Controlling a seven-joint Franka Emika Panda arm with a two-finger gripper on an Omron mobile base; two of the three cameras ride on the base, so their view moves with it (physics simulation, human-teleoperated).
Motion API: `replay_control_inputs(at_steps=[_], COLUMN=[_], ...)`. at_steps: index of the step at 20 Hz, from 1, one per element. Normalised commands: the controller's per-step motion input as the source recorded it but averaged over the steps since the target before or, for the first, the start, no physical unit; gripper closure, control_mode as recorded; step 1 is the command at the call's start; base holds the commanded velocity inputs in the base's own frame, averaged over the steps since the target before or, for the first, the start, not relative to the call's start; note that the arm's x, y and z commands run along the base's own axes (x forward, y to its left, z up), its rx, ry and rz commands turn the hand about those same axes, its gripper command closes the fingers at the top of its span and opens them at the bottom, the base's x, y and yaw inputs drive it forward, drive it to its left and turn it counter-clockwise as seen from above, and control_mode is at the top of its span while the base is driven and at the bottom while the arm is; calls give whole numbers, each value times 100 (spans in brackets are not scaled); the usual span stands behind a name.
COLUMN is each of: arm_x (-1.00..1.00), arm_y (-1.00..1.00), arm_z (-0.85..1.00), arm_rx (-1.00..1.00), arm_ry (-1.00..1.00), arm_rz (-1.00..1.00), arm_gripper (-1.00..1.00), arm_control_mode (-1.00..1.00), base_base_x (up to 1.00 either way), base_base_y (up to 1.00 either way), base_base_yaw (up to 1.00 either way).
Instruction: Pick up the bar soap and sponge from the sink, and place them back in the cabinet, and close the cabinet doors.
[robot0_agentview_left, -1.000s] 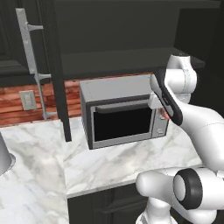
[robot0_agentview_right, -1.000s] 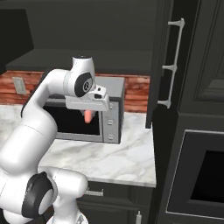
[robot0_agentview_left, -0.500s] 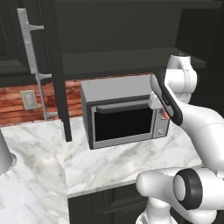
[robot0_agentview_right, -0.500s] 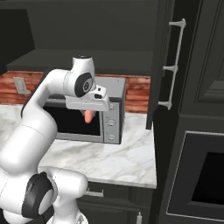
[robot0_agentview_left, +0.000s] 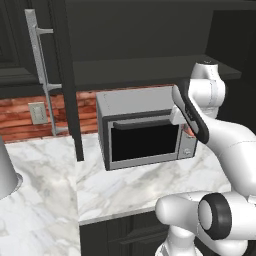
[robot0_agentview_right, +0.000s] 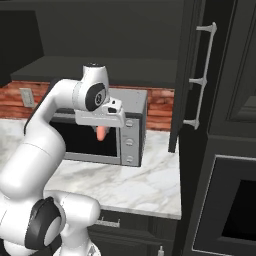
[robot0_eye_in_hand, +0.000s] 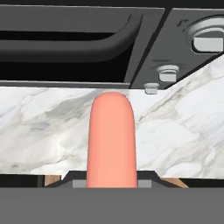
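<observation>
Pincer (robot0_agentview_right: 101, 131) hangs at centre-left of the right base view, pointing down in front of the microwave (robot0_agentview_right: 127, 137), its jaws clamped on the bar soap (robot0_agentview_right: 101, 133). Soap protrudes below the hand as a salmon-pink slab, held on edge. In the hand view the bar soap (robot0_eye_in_hand: 110, 140) rises from bottom centre, extending out past the fingertips, with the white marble counter (robot0_eye_in_hand: 175, 131) behind it and the microwave's door handle (robot0_eye_in_hand: 78, 41) across the top of frame. At right of the right base view an open cabinet door (robot0_agentview_right: 186, 75) stands edge-on, its silver bar handle (robot0_agentview_right: 202, 75) facing right.
</observation>
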Motion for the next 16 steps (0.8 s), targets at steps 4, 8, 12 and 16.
replay_control_inputs(at_steps=[4, 8, 12, 16], arm_x=[0, 0, 0, 0], arm_y=[0, 0, 0, 1], arm_z=[0, 0, 0, 8], arm_rx=[0, 0, 0, 0], arm_ry=[0, 0, 0, -6], arm_rz=[0, 0, 1, 4], arm_gripper=[100, 100, 100, 100], arm_control_mode=[100, 100, -100, -100], base_base_x=[0, 0, 0, 0], base_base_y=[0, 0, 0, 0], base_base_yaw=[1, 1, 0, 0])
